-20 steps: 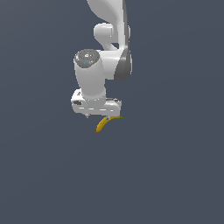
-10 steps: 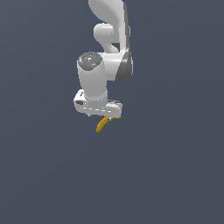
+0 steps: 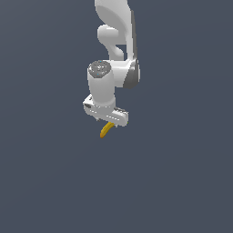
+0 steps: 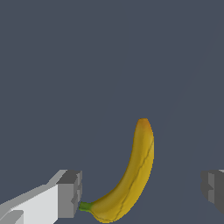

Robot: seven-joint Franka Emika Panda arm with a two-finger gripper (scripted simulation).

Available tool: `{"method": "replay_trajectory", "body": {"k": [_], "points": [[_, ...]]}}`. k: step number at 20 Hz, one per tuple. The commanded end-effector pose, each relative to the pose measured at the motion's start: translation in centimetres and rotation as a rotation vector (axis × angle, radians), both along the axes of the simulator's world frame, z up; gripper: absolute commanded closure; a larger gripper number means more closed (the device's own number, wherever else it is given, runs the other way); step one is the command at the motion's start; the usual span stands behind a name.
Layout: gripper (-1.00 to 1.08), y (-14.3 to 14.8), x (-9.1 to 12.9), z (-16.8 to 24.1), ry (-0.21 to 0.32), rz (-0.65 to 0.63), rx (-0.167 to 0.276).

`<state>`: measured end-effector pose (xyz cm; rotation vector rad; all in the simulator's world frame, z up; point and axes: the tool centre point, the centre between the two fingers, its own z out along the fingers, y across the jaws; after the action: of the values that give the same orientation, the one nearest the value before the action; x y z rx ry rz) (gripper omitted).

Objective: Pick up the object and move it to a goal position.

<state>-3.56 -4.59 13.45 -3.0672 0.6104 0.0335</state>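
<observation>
Yellow banana (image 4: 131, 179) between spread end effector (image 4: 141, 194) fingers, stem beside one pad

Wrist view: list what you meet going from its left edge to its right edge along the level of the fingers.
Left-hand grey finger pad → green stem end of the banana, right beside that pad → the banana's yellow body → open gap → right-hand grey finger pad.

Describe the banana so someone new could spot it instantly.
Find the white robot arm against the plain dark grey background and follow it down to the gripper. The banana pokes out just beneath it: a small curved yellow-orange fruit with a green stem. In the wrist view it lies between the open fingers and is the only coloured thing.
</observation>
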Motion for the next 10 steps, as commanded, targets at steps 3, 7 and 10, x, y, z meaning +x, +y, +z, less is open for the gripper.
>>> {"method": "replay_trajectory", "body": {"k": [3,7,10], "points": [[-0.92,0.6,-1.0,-1.4,-0.001,-0.117,-0.003],[-0.92,1.1,-2.0,-2.7,-0.003,-0.222,-0.006],[-0.92,1.4,-2.8,-3.6,-0.004,-0.3,-0.009]]}}
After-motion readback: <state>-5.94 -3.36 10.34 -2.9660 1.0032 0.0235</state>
